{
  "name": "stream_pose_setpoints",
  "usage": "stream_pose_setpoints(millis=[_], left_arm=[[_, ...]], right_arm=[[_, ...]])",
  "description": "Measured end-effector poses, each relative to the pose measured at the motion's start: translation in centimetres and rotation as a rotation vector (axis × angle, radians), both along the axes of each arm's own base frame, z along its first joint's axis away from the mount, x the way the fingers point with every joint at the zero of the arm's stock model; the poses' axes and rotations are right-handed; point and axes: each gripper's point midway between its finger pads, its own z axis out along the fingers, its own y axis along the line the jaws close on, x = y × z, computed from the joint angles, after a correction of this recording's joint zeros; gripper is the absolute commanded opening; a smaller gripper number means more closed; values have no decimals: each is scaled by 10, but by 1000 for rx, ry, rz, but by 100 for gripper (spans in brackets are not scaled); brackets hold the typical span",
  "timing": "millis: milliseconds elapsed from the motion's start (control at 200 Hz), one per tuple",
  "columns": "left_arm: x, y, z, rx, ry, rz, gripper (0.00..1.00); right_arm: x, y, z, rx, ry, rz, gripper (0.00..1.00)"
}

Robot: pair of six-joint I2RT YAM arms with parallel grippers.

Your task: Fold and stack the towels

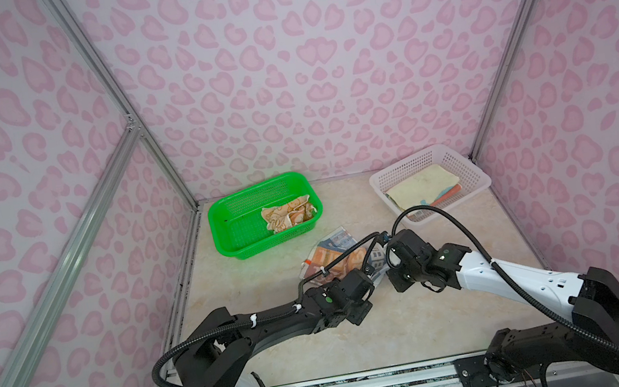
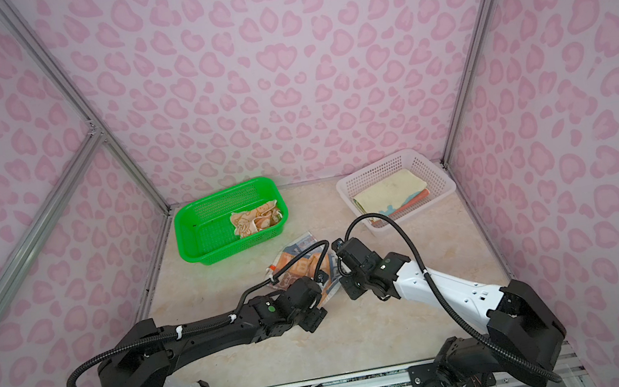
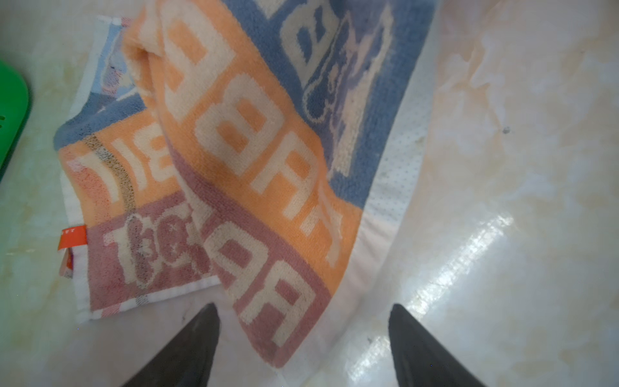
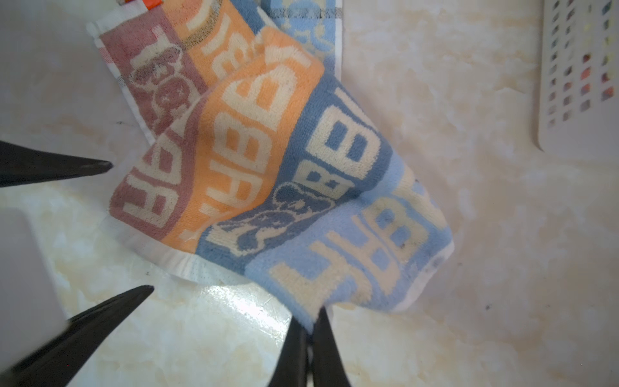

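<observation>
Orange-blue towel (image 4: 268, 160) | right tool (image 4: 316, 323) clamps corner, hidden in top views | left tool (image 3: 303, 306) apart

A glossy, cream marble-patterned table (image 1: 281, 342) carried three things in both top views: a green basket (image 1: 239, 226) at the back left, a white basket (image 1: 416, 164) at the back right, and a rumpled striped towel (image 1: 331, 250) on the bare surface in front of and between them, near the green basket, partly doubled over itself.
</observation>
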Motion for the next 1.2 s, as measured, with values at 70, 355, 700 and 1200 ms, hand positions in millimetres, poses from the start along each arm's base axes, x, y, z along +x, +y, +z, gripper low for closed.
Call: stream_pose_setpoints(millis=[70,355,700,1200], left_arm=[[2,-5,-4,-3,-5,-17,81],[6,-11,-27,30,8,-25,65],[5,4,-22,17,3,10,21],[51,-3,149,-209,-225,131,3]], right_arm=[[-1,-2,3,11,3,-3,0],[-2,-7,19,65,-3,-8,0],[3,-24,35,110,-49,-58,0],[35,-21,118,131,-272,-52,0]])
